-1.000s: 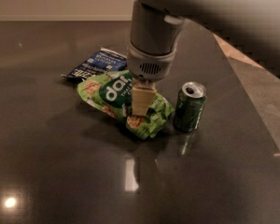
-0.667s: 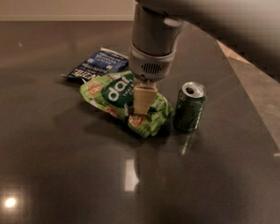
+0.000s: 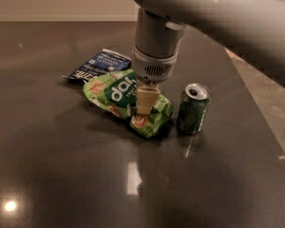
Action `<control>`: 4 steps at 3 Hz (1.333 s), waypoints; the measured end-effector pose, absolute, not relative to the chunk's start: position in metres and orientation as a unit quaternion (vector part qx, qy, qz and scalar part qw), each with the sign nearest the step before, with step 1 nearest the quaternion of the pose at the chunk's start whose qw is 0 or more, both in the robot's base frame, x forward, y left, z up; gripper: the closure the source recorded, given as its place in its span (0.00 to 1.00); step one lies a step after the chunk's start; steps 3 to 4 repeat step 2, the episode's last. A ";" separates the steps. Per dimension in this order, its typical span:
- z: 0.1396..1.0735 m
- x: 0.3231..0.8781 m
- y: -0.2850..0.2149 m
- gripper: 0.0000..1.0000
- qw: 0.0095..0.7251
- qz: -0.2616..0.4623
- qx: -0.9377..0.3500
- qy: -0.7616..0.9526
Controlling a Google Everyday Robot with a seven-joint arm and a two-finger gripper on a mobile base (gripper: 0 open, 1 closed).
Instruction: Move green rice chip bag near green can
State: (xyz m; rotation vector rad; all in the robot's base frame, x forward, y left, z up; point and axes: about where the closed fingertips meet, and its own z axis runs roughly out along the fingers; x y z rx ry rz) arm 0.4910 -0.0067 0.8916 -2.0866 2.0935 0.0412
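One pincer (image 3: 146, 109) opens at the green rice chip bag (image 3: 115, 92) beside the green can (image 3: 193, 110).

I count one green can (image 3: 193, 109) on my feed, and I place everything else against it. One green rice chip bag (image 3: 115, 93) lies just left of the can; I cannot tell whether they touch. One dark blue packet (image 3: 96, 64) sits farther left of the can and behind it, beyond the bag. That makes two snack packs and one drink in all. I have one arm (image 3: 218, 13) in view, reaching in from above and right of the can. It ends in one gripper (image 3: 146, 103), which is down on the bag just left of the can. One dark table (image 3: 61, 165) carries all three items.
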 end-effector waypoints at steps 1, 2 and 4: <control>0.892 0.491 -0.006 0.00 0.095 0.013 -0.703 0.705; 0.892 0.491 -0.006 0.00 0.095 0.013 -0.703 0.705; 0.892 0.491 -0.006 0.00 0.095 0.013 -0.703 0.705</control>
